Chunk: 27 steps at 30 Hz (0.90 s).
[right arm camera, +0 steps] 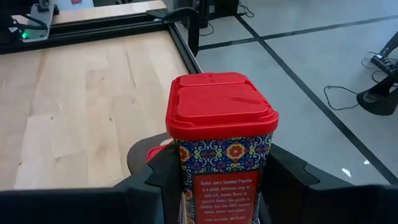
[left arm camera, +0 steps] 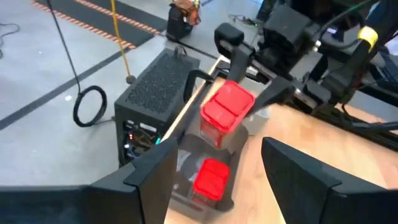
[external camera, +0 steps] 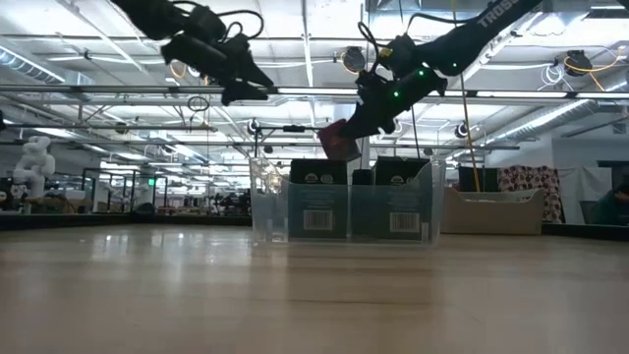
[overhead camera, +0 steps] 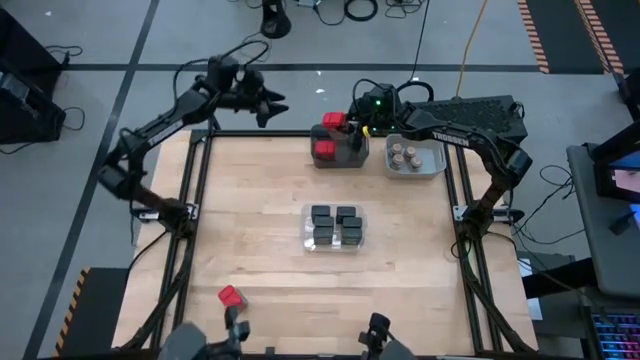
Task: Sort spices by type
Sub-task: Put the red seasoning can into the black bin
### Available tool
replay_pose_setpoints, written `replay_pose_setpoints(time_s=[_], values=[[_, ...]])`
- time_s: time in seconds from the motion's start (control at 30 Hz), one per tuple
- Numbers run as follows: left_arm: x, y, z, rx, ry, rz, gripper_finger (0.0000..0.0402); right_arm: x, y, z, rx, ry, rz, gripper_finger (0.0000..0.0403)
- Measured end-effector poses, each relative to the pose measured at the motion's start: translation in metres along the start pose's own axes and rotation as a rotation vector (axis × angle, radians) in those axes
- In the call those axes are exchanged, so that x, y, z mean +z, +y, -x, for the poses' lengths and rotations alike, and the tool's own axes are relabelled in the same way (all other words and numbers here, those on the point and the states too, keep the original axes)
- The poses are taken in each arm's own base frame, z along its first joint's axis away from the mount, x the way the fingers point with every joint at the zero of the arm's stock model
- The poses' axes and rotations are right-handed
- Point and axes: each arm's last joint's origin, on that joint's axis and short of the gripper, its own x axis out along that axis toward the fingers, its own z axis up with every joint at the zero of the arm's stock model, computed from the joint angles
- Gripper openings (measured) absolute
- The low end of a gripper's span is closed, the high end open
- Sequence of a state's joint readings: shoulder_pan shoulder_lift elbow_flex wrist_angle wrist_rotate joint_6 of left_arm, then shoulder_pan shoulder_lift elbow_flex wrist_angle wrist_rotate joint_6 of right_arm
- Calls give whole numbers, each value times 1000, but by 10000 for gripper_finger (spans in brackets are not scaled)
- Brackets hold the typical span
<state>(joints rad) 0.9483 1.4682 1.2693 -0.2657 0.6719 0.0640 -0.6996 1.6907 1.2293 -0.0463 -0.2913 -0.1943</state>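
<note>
A red-topped box (right arm camera: 221, 140) is clamped tilted in the right gripper (overhead camera: 352, 128) and held directly above the dark bin (overhead camera: 340, 158) — the left gripper comes to it next. The left gripper (overhead camera: 268, 105) is parted, empty, beyond the table's (overhead camera: 250, 200) far edge.

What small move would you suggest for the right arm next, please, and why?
Probably bring the right claw a little left, still holding on, to meet the left claw. It grips a red-topped spice box held above the dark grey bin, where another red-topped box already sits. The left claw is coming empty to the held box, beyond the table's far edge.
</note>
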Motion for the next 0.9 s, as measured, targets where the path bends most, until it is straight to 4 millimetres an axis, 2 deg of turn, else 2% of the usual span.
replay_pose_setpoints(time_s=[0.23, 0.37, 0.6, 0.9], values=[[-32, -8, 1, 8, -18, 47, 237, 2, 13, -3, 32, -1, 16, 155], [-45, -10, -4, -66, -38, 81, 237, 4, 21, -5, 52, -9, 29, 154], [-50, -21, -15, -160, -145, 76, 237, 9, 38, -8, 89, -28, 26, 156], [-51, -42, -27, -229, -131, 48, 237, 21, 59, -5, 130, -90, 33, 156]])
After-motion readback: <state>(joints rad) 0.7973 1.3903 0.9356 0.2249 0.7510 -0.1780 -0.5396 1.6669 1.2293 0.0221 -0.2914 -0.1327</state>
